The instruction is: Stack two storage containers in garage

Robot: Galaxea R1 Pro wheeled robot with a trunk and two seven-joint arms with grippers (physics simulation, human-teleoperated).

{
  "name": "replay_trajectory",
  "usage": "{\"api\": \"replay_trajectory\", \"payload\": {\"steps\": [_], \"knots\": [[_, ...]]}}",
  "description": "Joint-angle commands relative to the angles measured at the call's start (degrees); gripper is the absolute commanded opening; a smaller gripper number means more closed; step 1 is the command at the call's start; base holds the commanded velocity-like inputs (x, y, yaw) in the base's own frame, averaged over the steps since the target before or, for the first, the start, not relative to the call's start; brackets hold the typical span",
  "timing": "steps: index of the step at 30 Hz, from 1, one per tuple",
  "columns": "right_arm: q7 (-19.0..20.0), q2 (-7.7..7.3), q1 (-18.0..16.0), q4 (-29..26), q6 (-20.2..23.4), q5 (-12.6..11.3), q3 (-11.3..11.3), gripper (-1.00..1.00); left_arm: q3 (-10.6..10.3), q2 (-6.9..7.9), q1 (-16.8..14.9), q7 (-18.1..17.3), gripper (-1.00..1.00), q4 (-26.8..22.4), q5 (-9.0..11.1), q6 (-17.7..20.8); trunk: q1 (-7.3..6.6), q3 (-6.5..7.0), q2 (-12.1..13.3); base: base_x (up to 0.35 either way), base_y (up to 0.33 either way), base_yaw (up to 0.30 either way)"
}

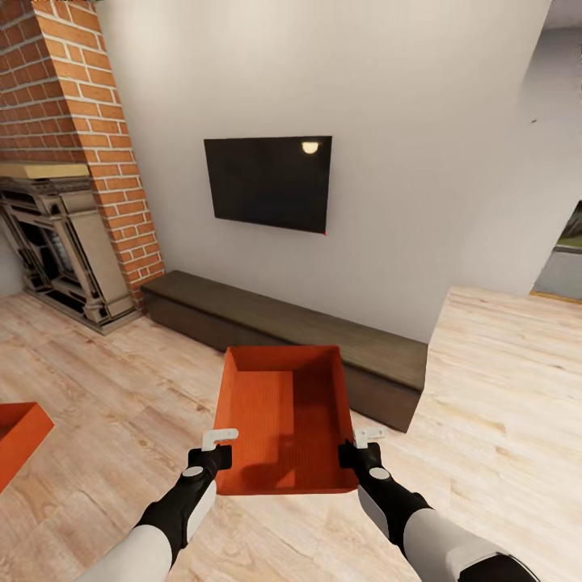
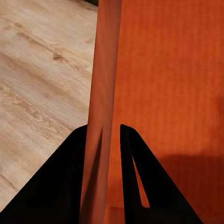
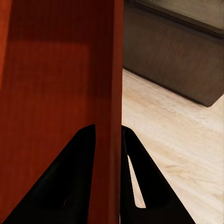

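Observation:
An orange-red storage container (image 1: 283, 416) hangs in the air in front of me, held by both arms above the wood-plank living room floor. My left gripper (image 1: 217, 453) is shut on its left wall (image 2: 100, 116), one finger on each side. On the opposite side, my right gripper (image 1: 356, 451) is shut on the right wall (image 3: 114, 93) the same way. The tub is empty, ribbed inside. A corner of the second storage container (image 1: 18, 436) lies on the floor at the far left edge of the head view.
A long low dark-brown bench (image 1: 307, 339) runs along the white wall just beyond the held tub. Above it hangs a black TV (image 1: 267, 182). The brick fireplace (image 1: 69, 202) stands at the left. Open wood floor (image 1: 501, 388) stretches to the right towards a doorway (image 1: 562, 259).

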Motion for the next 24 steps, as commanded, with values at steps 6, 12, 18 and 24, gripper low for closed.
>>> {"api": "replay_trajectory", "payload": {"steps": [6, 12, 18, 24], "knots": [[-3.4, 0.04, 0.0, 0.2, -0.3, -0.7, -0.9, -1.00, 1.4, -0.37, -0.1, 2.2, -1.00, -0.2, 1.7, 0.2, 0.00, 0.48, 0.0, 0.000, 0.000, 0.000], [-3.4, 0.04, 0.0, 0.2, -0.3, -0.7, -0.9, -1.00, 1.4, -0.37, -0.1, 2.2, -1.00, -0.2, 1.7, 0.2, 0.00, 1.02, 0.0, 0.000, 0.000, 0.000], [-3.4, 0.04, 0.0, 0.2, -0.3, -0.7, -0.9, -1.00, 1.4, -0.37, -0.1, 2.2, -1.00, -0.2, 1.7, 0.2, 0.00, 1.55, 0.0, 0.000, 0.000, 0.000], [-3.4, 0.04, 0.0, 0.3, -0.3, -0.7, -0.9, -1.00, 1.4, -0.37, -0.1, 2.2, -1.00, -0.2, 1.7, 0.2, 0.00, 2.09, 0.0, 0.000, 0.000, 0.000]]}}
